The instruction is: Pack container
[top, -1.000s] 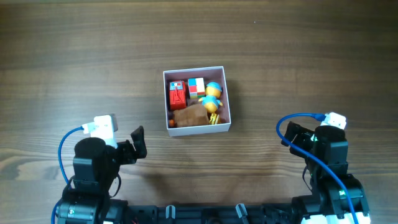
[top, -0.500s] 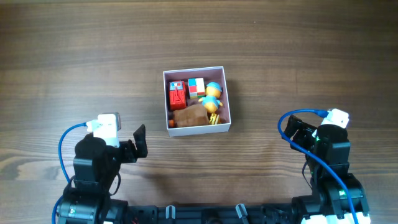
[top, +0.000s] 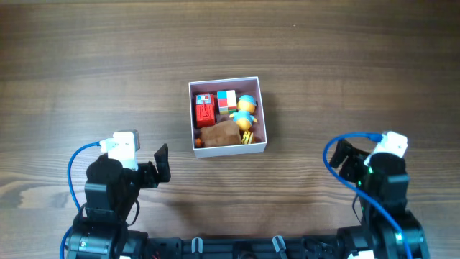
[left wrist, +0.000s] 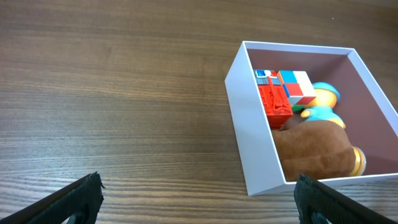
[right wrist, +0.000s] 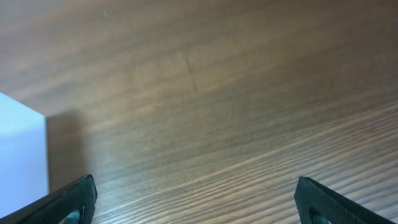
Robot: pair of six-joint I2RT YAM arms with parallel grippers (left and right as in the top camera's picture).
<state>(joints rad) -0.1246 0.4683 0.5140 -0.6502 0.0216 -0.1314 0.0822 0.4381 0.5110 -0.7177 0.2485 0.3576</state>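
The container (top: 228, 149) is a square white-walled box with a dull pink inside, at the table's middle. It holds a red brick toy (top: 205, 111), a red, white and blue cube (top: 227, 100), a blue and yellow duck figure (top: 246, 109) and a brown plush (top: 220, 132). It also shows in the left wrist view (left wrist: 252, 137) with the toys inside. My left gripper (left wrist: 199, 200) is open and empty, raised near the front left (top: 159, 164). My right gripper (right wrist: 198, 200) is open and empty at the front right (top: 343, 160), with the container's white wall (right wrist: 22, 149) at its left.
Bare wooden tabletop (top: 345, 65) surrounds the container on all sides. Blue cables loop off both arms near the front edge (top: 72, 173).
My right arm has risen slightly. The left arm and the container's contents have not moved.
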